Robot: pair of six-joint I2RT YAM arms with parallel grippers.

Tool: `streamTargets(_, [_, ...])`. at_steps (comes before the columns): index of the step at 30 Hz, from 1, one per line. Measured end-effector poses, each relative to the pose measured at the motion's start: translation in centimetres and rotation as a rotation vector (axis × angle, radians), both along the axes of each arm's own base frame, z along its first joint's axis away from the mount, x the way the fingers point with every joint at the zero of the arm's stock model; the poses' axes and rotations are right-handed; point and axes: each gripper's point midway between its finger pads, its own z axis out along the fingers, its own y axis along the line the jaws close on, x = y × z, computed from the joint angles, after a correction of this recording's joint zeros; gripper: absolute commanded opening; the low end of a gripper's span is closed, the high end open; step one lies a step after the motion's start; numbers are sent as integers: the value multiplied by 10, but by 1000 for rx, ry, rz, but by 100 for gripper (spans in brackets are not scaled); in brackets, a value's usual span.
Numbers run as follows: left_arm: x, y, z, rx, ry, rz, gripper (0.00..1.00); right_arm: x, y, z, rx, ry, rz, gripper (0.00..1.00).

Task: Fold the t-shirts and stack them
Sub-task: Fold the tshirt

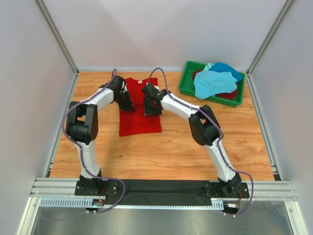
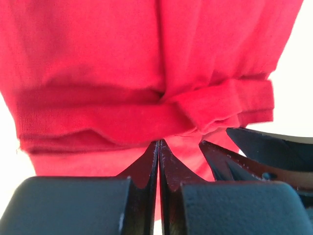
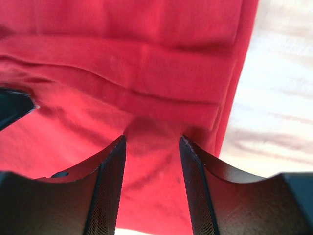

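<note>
A bright red t-shirt (image 1: 140,120) lies nearly flat in a rough rectangle on the wooden table. My left gripper (image 1: 126,102) is at its left edge. In the left wrist view its jaws are pressed together at the tips (image 2: 159,143), empty, just at a bunched fold of the red t-shirt (image 2: 122,73). My right gripper (image 1: 152,106) is over the shirt's right side. Its jaws stand open, tips down on the red cloth (image 3: 146,73), with a flat fold just ahead of my right gripper (image 3: 151,139). Light turquoise (image 1: 212,82), blue (image 1: 229,69) and dark red (image 1: 227,94) shirts lie in the bin.
A green plastic bin (image 1: 186,83) stands at the back right of the table. White walls with metal posts close off the left, back and right sides. Bare wood (image 1: 171,152) lies in front of the shirt.
</note>
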Motion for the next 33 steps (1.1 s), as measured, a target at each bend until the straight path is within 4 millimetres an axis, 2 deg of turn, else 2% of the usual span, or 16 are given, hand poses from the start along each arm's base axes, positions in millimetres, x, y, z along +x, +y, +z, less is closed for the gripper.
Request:
streamTargets(5, [26, -3, 2, 10, -30, -6, 6, 27, 0, 8, -8, -69, -15, 52])
streamTargets(10, [59, 2, 5, 48, -60, 2, 10, 67, -4, 16, 24, -125, -63, 52])
streamTargets(13, [75, 10, 22, 69, -91, 20, 18, 101, -6, 23, 64, -172, -100, 53])
streamTargets(14, [80, 11, 31, 72, -109, 24, 24, 111, -7, 28, 82, -189, -110, 53])
streamTargets(15, [83, 13, 41, 73, -131, 28, 26, 120, -9, 33, 100, -207, -119, 53])
streamTargets(17, [81, 18, 60, 77, -168, 36, 27, 134, -15, 44, 130, -233, -138, 53])
streamTargets(19, [70, 21, 77, 73, -186, 37, 25, 143, -22, 54, 153, -251, -158, 53])
streamTargets(22, [36, 19, 94, 35, -213, 8, 14, 142, -30, 64, 178, -241, -164, 56])
streamTargets(24, [21, 17, 90, 13, -197, -8, 11, 133, -28, 72, 204, -225, -142, 57])
streamTargets(26, [7, 14, 75, -9, -163, -25, 9, 113, -20, 80, 250, -184, -90, 55])
streamTargets(28, [-6, 10, 51, -31, -109, -40, 8, 93, -5, 88, 322, -139, -28, 50])
streamTargets(29, [-11, 8, 40, -45, -82, -47, 7, 84, 5, 91, 369, -114, 10, 38])
streamTargets(30, [-14, 6, 31, -58, -57, -51, 6, 79, 13, 94, 405, -99, 39, 33])
streamTargets(32, [-13, 2, 19, -84, -34, -56, 6, 64, 30, 95, 489, -44, 95, 21])
streamTargets(33, [-11, 0, 15, -98, -32, -59, 6, 57, 36, 94, 522, -16, 118, 20])
